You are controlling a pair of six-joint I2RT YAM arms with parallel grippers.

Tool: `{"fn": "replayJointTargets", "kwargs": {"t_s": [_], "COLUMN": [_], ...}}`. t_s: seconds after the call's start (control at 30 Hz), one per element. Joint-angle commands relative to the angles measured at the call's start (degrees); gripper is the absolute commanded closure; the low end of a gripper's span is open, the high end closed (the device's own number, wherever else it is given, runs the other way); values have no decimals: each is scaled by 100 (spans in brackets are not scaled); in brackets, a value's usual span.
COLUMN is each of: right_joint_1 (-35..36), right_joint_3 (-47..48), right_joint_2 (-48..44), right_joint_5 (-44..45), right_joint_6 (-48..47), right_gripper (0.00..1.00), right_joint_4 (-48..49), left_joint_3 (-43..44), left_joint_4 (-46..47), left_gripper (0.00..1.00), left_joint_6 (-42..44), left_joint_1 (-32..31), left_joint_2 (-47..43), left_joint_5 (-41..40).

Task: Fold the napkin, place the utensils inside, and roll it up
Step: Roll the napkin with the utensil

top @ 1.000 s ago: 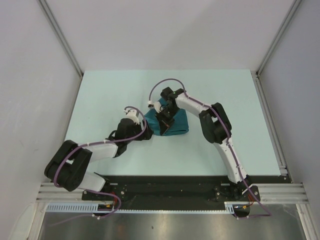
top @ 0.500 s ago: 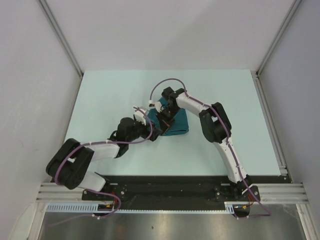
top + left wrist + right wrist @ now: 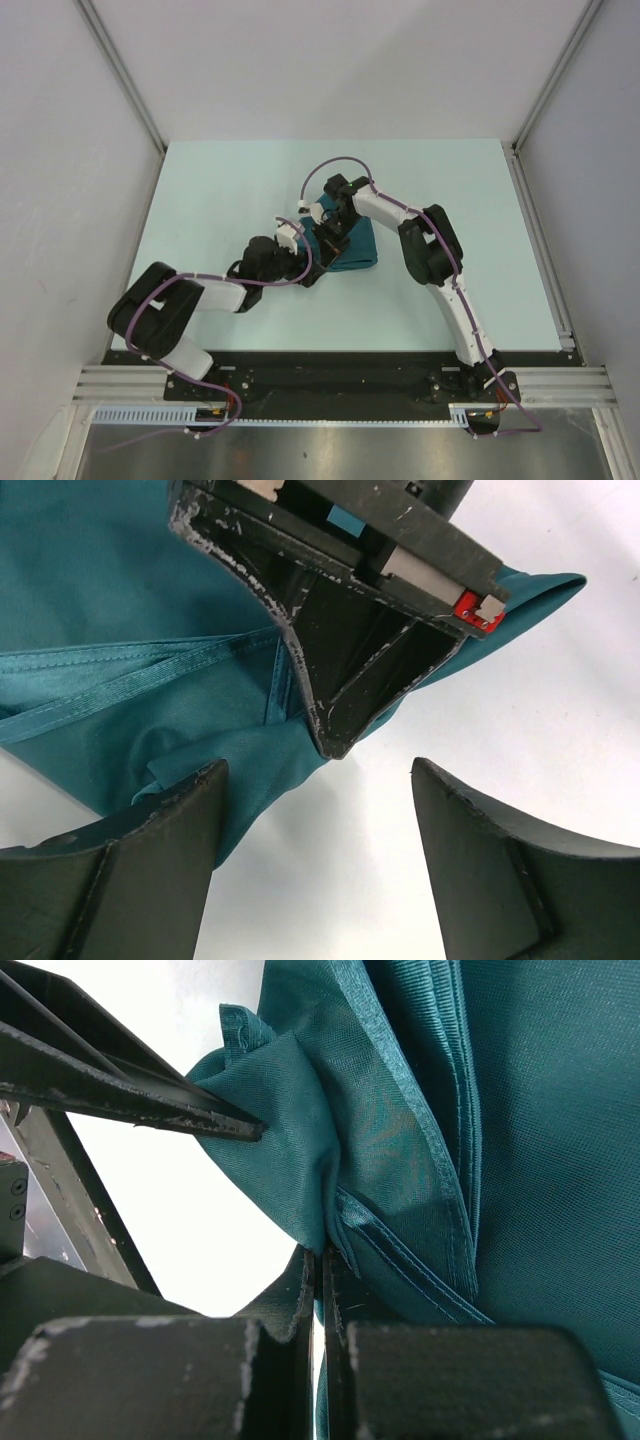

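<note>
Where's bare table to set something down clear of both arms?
Far-left table corner, beyond the left arm; the right strip between the right arm and the side rail. Crowded mid-table, where both arms meet over the napkin.

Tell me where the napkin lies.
In the top view the napkin lies folded near the middle of the table, pinched by the right pincer, the left pincer at its left edge.

napkin (image 3: 362,250) on table (image 3: 220,190), left gripper (image 3: 318,772) at edge

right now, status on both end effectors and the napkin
Left end effector open beside the napkin, holding nothing. Right end effector shut, pinching a fold of it. No spoon in sight; arms crowd close over the cloth.
</note>
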Motion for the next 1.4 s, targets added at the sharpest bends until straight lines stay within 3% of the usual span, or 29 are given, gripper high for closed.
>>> {"fn": "replayJointTargets", "kwargs": {"t_s": [0.0, 0.2, 0.43, 0.87, 1.0, 1.03, 1.07, 1.13, 1.27, 1.37], "right_joint_1": [-35, -97, -167, -360, -649, -720, -790, -1018, -1335, -1459], "right_joint_3": [-48, -31, -13, 128, -4, -126, -240, -530, -2003, -2665], "right_joint_2": [396, 466, 545, 265, -192, -463, -631, -1035, -2587, -3259], "right_joint_5": [531, 425, 337, -339, -620, -673, -734, -614, -401, -33], "right_joint_6": [-130, -130, -139, 2, 344, 423, 520, 836, 1433, 1855], "right_gripper": [100, 100, 100, 99, 70, 56, 51, 46, 42, 41], "right_joint_4": [-115, -133, -133, 42, 507, 752, 912, 1498, 2800, 3452], "left_joint_3": [131, 228, 394, 852, 905, 913, 896, 913, 957, 984], "left_joint_4": [-117, -398, -679, -1558, -1716, -1743, -1760, -1796, -1927, -1963], "left_gripper": [23, 45, 52, 81, 85, 85, 85, 85, 86, 87], "left_joint_6": [64, 170, 231, 170, 91, 73, 56, 29, -59, -138], "left_joint_1": [-46, -55, -134, -239, -231, -239, -239, -231, -239, -239], "left_joint_2": [28, 195, 327, 872, 1013, 1039, 1048, 1083, 1232, 1276], "left_joint_5": [-251, -445, -805, -1482, -1482, -1465, -1447, -1395, -1263, -1166]}}
